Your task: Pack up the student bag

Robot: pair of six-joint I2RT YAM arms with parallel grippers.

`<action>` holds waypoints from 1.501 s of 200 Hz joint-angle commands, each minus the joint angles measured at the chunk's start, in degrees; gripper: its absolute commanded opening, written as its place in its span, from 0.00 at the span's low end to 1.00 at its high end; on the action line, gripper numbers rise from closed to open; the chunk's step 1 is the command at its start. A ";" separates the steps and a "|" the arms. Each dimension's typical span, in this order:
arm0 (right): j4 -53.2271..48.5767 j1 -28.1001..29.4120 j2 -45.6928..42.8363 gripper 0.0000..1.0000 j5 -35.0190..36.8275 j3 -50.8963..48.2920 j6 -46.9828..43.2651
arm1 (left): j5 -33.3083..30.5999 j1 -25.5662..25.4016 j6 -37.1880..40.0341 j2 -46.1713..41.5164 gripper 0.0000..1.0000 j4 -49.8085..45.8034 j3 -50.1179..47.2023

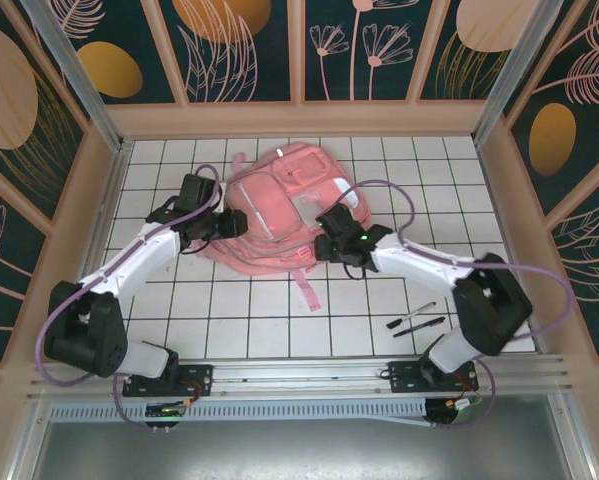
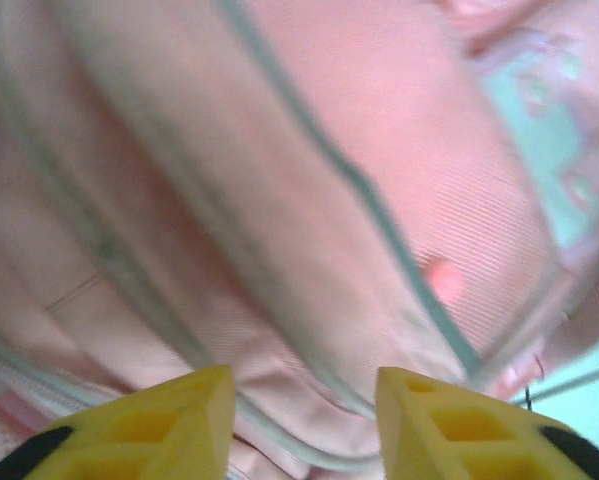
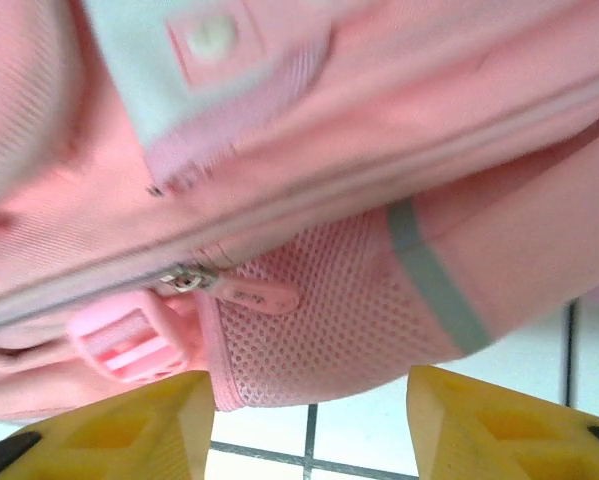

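As the bag (image 1: 279,200) lies flat at the far middle of the table (image 1: 239,330), one strap (image 1: 307,290) trailing toward the near edge, I have an arm on each flank of it. My left gripper (image 1: 229,222) sits against the bag's left side, fingers (image 2: 169,420) spread with a clear gap between them. In its wrist view pink fabric and pale piping (image 2: 379,210) lie just past them, nothing pinched. My right gripper (image 1: 331,240) is at the bag's near right corner, likewise spread and holding nothing. Just ahead of it are a mesh side pocket (image 3: 329,320), a zip pull (image 3: 264,295) and a buckle (image 3: 129,345). Judgement: the flanking placement lets one side steady the bag while the other works the zip, which seems closed where I can see it. Two pens (image 1: 417,318) lie at the near right, well apart from the bag, and are likely the load. Packing not yet begun.
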 commanded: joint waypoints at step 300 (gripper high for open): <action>52.88 -10.42 -9.13 0.58 -39.07 -24.20 -61.53 | 6.87 -17.72 -1.70 24.10 0.00 -10.44 33.02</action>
